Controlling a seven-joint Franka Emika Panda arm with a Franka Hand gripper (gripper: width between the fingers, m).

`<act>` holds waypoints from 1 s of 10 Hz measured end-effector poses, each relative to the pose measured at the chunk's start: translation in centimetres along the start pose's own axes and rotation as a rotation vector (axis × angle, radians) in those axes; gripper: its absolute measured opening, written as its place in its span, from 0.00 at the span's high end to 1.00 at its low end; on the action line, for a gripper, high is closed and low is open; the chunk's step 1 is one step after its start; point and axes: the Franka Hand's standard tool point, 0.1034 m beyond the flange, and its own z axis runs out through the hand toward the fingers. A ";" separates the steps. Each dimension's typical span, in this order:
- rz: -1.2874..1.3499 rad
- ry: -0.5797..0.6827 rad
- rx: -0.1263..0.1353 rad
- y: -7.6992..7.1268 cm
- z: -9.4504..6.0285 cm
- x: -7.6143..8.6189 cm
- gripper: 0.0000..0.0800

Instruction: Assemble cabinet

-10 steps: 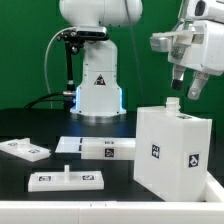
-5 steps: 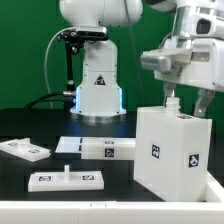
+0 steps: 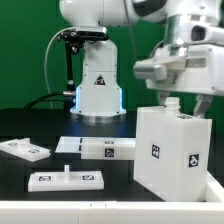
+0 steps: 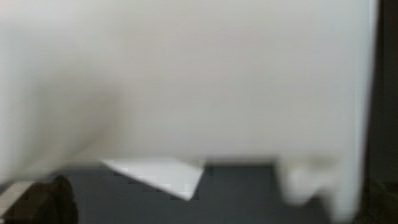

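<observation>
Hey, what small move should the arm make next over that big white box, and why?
Probably ease the hand straight down a little. It hovers open, holding nothing, just above the top edge of the cabinet, and blurred white fills the wrist view, so it looks close.

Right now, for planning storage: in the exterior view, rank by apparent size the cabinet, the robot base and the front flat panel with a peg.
1. cabinet, largest, though it stands nearer the camera than the robot base, so true order is unsure.
2. robot base.
3. front flat panel, clearly smallest.
</observation>
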 end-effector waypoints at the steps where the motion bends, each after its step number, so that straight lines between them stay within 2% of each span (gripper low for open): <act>1: -0.006 0.000 0.003 -0.1 0.3 -0.6 0.00; 2: -0.012 0.003 0.004 -0.2 0.7 -1.1 0.00; 3: -0.004 0.000 0.016 -0.4 0.8 -1.6 0.00; 10: -0.001 0.001 0.019 -0.5 0.9 -1.6 0.00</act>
